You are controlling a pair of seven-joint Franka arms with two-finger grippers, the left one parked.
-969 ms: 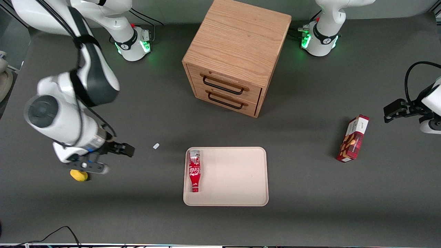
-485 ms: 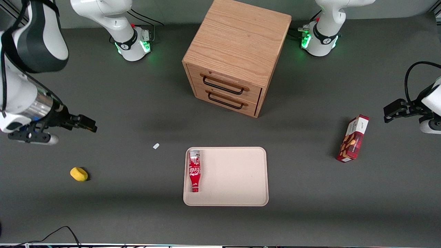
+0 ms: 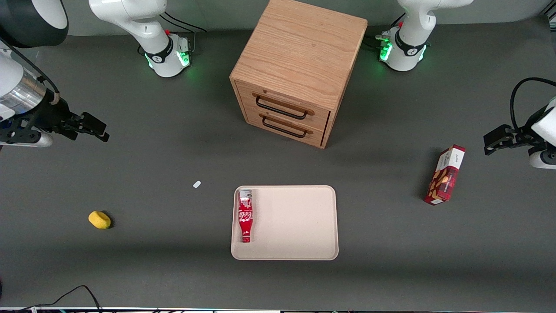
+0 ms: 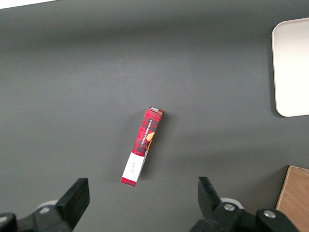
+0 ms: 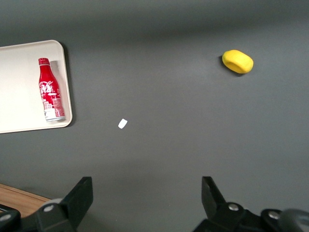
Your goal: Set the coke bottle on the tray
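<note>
We find the black two-finger gripper (image 3: 93, 127) with fingers spread and holding nothing, raised toward the working arm's end of the table, well apart from the slim red coke bottle (image 3: 245, 215) lying on its side in the flat beige rectangular tray (image 3: 299, 226) along its rim.

The bottle (image 3: 245, 215) lay on its side in the tray (image 3: 295, 226), along the rim toward the working arm's end. The tray sat nearer the front camera than the drawer cabinet (image 3: 295, 69). The gripper (image 3: 93, 128), fingers spread, hung above the table (image 3: 173, 269) at the working arm's end, well apart from the tray.
</note>
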